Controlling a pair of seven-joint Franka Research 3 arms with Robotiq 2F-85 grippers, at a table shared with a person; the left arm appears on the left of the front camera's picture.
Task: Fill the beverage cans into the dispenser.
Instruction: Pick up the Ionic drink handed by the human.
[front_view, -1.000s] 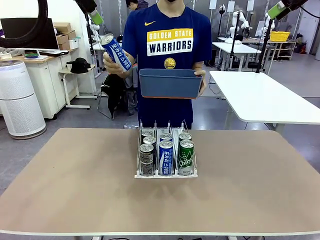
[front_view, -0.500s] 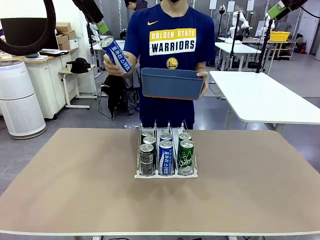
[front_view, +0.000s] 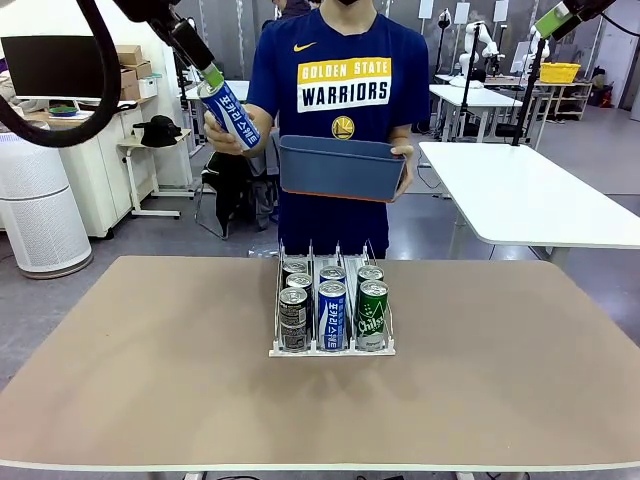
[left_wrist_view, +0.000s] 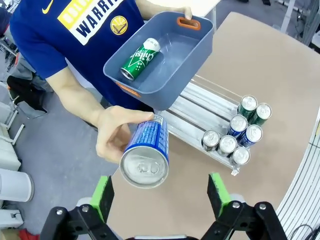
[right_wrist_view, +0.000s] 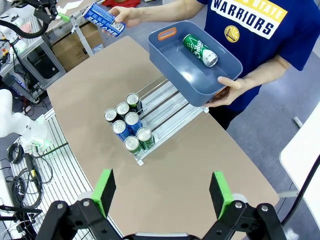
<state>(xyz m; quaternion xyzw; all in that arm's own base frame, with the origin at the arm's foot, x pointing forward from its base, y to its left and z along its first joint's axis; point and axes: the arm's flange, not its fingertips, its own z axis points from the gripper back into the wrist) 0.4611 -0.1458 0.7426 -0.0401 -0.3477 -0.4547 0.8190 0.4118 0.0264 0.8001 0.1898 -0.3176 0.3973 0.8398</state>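
Front view: the left gripper (front_view: 211, 71), jaws apart, hangs at the top of a blue-and-white can (front_view: 231, 113) held up by the person's hand (front_view: 222, 136). Left wrist view: that can sits between its spread fingers, untouched, with the dispenser (left_wrist_view: 196, 108) beyond. Right wrist view: the right gripper (right_wrist_view: 162, 192) gapes empty, the dispenser's seven cans (right_wrist_view: 128, 125) far ahead.

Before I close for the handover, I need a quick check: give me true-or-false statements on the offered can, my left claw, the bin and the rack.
1. The person's hand holds the blue-and-white metal drink can. True.
2. The left claw is shut on that can. False: its jaws stand open.
3. The blue-grey plastic bin holds two cans. False: one green metal can lies in it.
4. The white three-lane wire dispenser holds seven cans. True.
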